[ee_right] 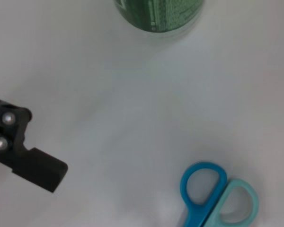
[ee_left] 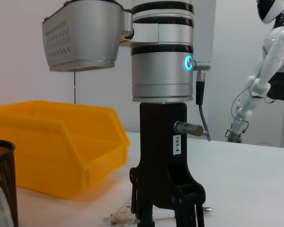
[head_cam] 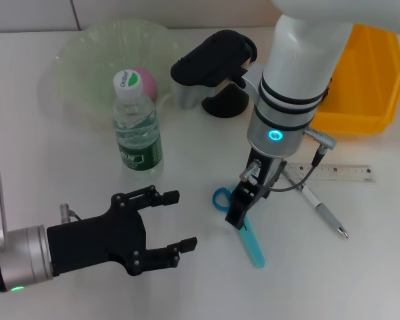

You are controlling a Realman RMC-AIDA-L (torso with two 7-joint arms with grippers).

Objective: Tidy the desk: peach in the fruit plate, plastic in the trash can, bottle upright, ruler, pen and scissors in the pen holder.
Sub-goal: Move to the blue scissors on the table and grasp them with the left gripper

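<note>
Over scissors (head_cam: 243, 223): right end effector (head_cam: 238, 212).

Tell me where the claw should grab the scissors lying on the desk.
Grip the scissors across the closed blades, just below the blue handle loops, coming straight down from above. They lie flat, and the right claw already hangs over that narrow part.

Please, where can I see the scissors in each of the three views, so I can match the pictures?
Head view: scissors on the table, under the right gripper.
Left wrist view: not in it.
Right wrist view: only the two blue handle loops at the lower edge.
Shared landmark: the bottle, standing beyond the scissors; its green label shows in the right wrist view.
</note>
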